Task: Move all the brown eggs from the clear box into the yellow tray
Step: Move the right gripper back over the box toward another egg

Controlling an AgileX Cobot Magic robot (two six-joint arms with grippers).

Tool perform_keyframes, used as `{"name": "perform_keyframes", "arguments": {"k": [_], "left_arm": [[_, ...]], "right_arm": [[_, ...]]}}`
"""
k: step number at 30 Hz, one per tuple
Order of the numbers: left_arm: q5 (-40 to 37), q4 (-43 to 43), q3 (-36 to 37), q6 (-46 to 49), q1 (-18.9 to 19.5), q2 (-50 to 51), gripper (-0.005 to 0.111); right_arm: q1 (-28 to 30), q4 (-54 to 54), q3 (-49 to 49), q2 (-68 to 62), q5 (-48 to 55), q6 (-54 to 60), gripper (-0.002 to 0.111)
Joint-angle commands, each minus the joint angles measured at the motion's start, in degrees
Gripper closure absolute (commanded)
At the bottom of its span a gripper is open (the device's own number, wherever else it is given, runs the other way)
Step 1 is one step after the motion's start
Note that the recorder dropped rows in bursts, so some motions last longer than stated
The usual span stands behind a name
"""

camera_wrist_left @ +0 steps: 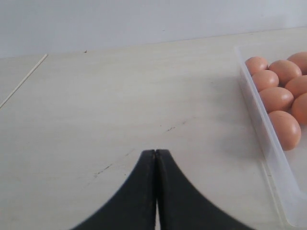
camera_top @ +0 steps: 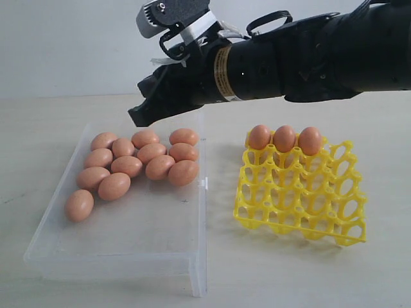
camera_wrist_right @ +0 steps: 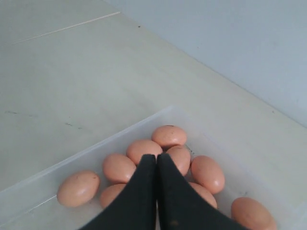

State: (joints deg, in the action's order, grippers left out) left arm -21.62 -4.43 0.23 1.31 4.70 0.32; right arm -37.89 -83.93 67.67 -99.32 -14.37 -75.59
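Hovering right tool [camera_wrist_right: 156, 156], pinched shut and empty, over smooth orange-brown oval eggs [camera_top: 151, 153] at far end of shallow clear plastic box [camera_top: 128, 237], likely lining up another pick.

The right gripper [camera_wrist_right: 156, 157] covers parts of several brown eggs [camera_wrist_right: 139, 149] in the right wrist view; the left wrist view's edge cuts off 3 more and the clear box [camera_wrist_left: 259, 124].

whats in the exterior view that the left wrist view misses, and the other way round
Exterior only: the yellow tray with three brown eggs in its far row, and the right gripper above the clear box. Left wrist only: the shut left gripper, outside the box. Both: the box with loose eggs in it, on the table.
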Motion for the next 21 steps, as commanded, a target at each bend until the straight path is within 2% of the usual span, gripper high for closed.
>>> {"name": "perform_keyframes", "arguments": {"k": [1, 6, 11, 13, 21], "left_arm": [[0.0, 0.4, -0.2, 0.0, -0.3, -0.3, 0.107], [0.0, 0.4, -0.2, 0.0, -0.3, -0.3, 0.107], [0.0, 0.4, -0.2, 0.0, -0.3, -0.3, 0.107], [0.0, 0.4, -0.2, 0.0, -0.3, -0.3, 0.107], [0.0, 0.4, -0.2, 0.0, -0.3, -0.3, 0.107]], "right_arm": [[-0.1, 4.4, 0.2, 1.3, 1.4, 1.5, 0.108], [-0.8, 31.6, 0.2, 1.5, 4.1, 26.7, 0.108], [-3.5, 60.2, 0.2, 1.5, 11.4, 61.7, 0.108], [-3.8, 67.2, 0.2, 1.5, 13.2, 70.4, 0.108], [-3.8, 67.3, 0.2, 2.0, 14.4, 69.4, 0.108]]}}
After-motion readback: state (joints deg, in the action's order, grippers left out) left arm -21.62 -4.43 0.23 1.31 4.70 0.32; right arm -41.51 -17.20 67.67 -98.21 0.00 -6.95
